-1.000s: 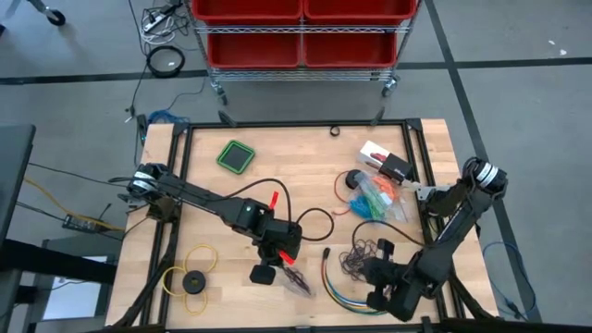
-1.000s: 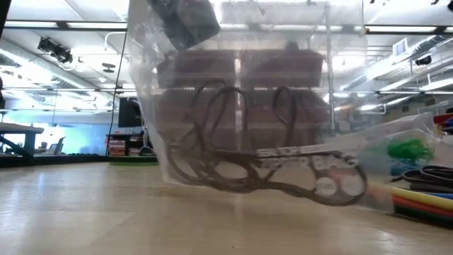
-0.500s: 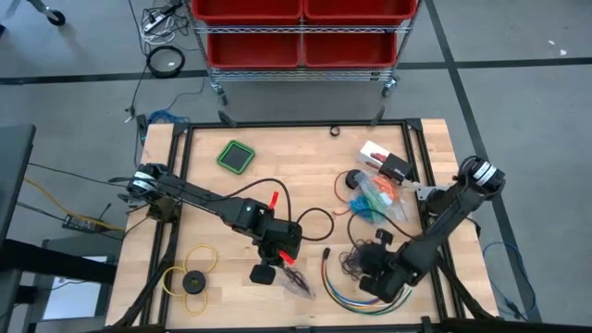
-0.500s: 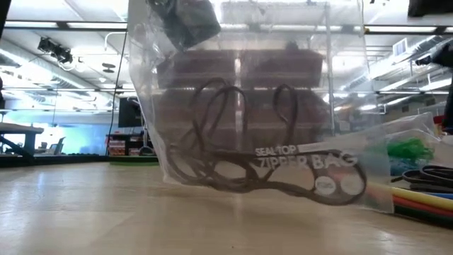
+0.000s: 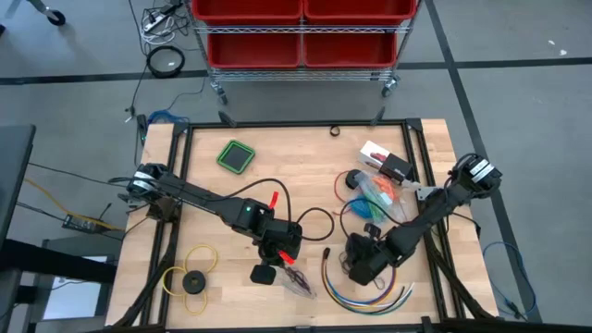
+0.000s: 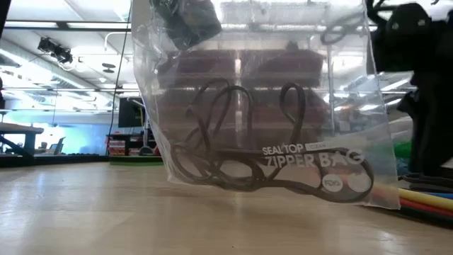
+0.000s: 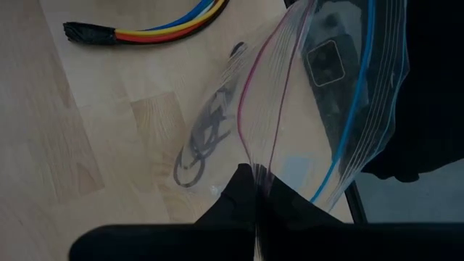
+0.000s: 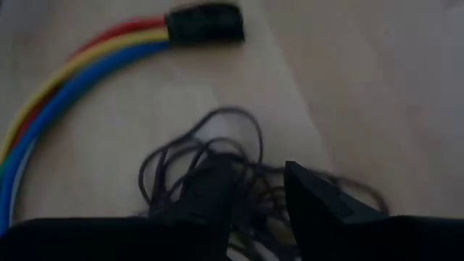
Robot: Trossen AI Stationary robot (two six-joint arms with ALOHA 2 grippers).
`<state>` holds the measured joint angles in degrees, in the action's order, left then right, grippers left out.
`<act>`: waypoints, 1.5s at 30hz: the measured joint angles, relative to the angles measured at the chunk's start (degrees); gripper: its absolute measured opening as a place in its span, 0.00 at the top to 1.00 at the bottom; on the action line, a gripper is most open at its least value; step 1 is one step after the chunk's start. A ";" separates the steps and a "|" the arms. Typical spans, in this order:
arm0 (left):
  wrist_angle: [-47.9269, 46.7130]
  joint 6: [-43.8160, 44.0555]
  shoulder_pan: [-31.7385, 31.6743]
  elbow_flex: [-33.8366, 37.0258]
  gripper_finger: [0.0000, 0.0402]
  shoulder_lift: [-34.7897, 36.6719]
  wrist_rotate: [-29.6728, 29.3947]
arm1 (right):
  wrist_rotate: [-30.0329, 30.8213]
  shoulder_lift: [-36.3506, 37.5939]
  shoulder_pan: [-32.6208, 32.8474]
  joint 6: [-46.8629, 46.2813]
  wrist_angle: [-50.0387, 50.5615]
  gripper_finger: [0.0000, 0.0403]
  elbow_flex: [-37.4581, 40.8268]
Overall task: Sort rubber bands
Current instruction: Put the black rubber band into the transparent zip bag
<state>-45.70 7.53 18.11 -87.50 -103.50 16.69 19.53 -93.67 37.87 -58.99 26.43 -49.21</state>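
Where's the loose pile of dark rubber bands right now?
In the high view the dark rubber bands lie front right on the table, under the right claw, beside the multicoloured cables.

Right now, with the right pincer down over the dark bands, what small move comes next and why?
Probably shut the right pincer: it is open, with dark rubber bands lying between its fingers, while the left pincer holds the zipper bag upright nearby.

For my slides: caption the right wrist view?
Right gripper, open, over dark rubber bands beside multicoloured cables.
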 joint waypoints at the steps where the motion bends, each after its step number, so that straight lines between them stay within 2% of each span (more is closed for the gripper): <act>1: -0.01 0.00 0.00 0.00 1.00 0.00 -0.05 | -1.33 0.00 -0.28 0.03 -0.68 0.72 0.50; 6: 0.01 0.00 0.00 0.00 1.00 0.00 -0.07 | -4.17 0.00 -0.94 0.13 -2.14 0.77 1.58; 12: 0.01 -0.01 0.00 0.00 1.00 0.00 -0.07 | -3.62 0.00 -0.96 2.79 -2.63 0.98 1.36; 21: -0.01 0.00 0.00 0.00 1.00 0.00 -0.06 | 1.70 0.00 0.06 9.08 -0.09 1.00 -7.19; 29: -0.01 0.00 0.00 0.00 1.00 0.00 -0.04 | 6.40 0.02 1.09 13.41 12.64 1.00 -19.47; 35: -0.03 0.00 0.00 0.00 1.00 0.00 -0.04 | 7.32 0.07 1.95 2.34 35.91 1.00 -25.55; 39: -0.03 -0.03 0.00 0.00 1.00 0.00 -0.02 | 6.26 0.07 3.44 1.61 34.10 1.00 -25.66; 42: -0.02 -0.83 0.00 0.00 1.00 0.00 -0.06 | 8.51 0.07 4.30 3.31 30.63 1.00 -25.74; 45: 0.36 -0.84 0.00 0.00 1.00 0.00 -0.10 | 9.63 0.07 4.10 -0.83 37.31 1.00 -25.74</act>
<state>-45.34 6.69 18.11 -87.50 -103.50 16.59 29.16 -93.60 41.96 -59.83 63.74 -74.96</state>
